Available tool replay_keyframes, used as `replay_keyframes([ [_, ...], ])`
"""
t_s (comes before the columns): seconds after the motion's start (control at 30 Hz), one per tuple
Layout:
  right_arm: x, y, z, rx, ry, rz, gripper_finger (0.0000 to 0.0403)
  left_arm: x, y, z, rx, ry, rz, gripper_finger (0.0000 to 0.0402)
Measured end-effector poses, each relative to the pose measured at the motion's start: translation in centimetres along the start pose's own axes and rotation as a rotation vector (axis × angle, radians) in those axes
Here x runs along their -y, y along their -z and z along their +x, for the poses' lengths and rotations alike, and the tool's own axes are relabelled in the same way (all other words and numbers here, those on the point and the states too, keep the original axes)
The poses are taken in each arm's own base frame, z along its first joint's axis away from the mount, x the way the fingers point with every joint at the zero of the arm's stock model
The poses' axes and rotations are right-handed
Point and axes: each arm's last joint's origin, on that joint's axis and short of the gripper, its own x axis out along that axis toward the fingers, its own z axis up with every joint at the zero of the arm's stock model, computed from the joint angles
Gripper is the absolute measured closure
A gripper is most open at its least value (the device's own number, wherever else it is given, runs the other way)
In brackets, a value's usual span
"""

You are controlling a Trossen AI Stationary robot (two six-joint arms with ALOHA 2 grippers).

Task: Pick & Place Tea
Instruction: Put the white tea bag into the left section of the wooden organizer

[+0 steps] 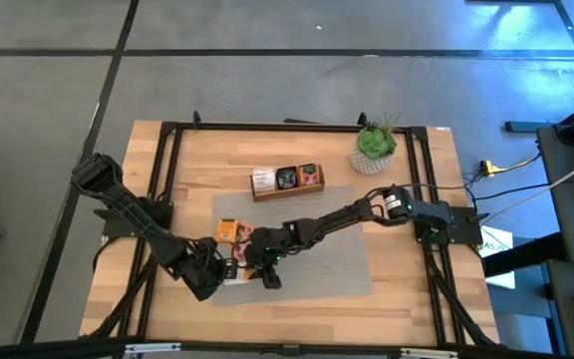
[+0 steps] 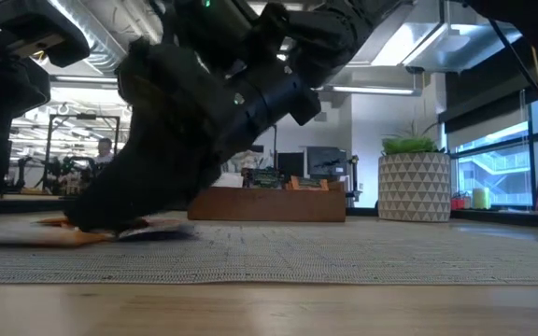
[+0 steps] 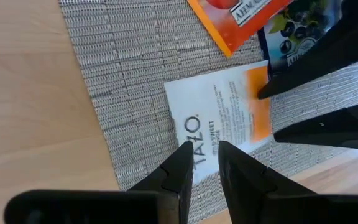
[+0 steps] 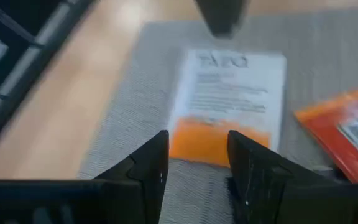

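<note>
Both pincers meet low over the grey woven mat [image 1: 307, 264], lower centre-left of the high view, on the wooden surface [image 1: 197, 179]

Sachet under work: a white sachet [image 3: 219, 124] lying flat on the mat near its corner; white face with dark "TAZO" lettering and fine print, and an orange band along one end. Also seen in the right wrist view [image 4: 229, 102]

Left pincer [image 3: 205, 160]: fingers part-way apart, a narrow gap between them, tips at the lettered end of the white sachet. Cannot tell whether they pinch its edge

Right pincer [image 4: 197, 155]: fingers apart, tips straddling the orange-band end; nothing is held between them

Other tea close by: an orange sachet [image 3: 238, 18] with a red fruit picture and a white label, and a dark blue sachet [image 3: 291, 34] beside it, both flat on the mat just past the white one

Wooden tray [image 1: 287, 180], upper centre of the high view, holds more sachets. Potted plant [image 1: 375, 145] at upper right
</note>
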Motion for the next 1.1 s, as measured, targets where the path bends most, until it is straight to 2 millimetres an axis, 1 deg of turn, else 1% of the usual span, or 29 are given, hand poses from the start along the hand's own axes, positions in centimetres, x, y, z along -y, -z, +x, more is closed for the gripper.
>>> replay_keyframes([
  [0.33,0.11,0.77,0.1,-0.075,0.009,-0.024,0.0237,0.01,-0.02,0.0,0.006,0.005,0.008,0.0329],
  [0.63,0.12,0.96,0.17,-0.084,0.01,-0.022,0.0237,0.48,-0.08,-0.03,0.084,0.1,0.1,0.0329],
  [0.87,0.14,1.02,0.19,-0.085,0.012,-0.022,0.0237,0.34,-0.04,-0.02,0.051,0.07,0.037,0.0329],
  [1.1,0.14,1.06,0.2,-0.086,0.013,-0.021,0.0237,0.23,-0.21,-0.02,0.083,0.068,0.091,0.0329],
])
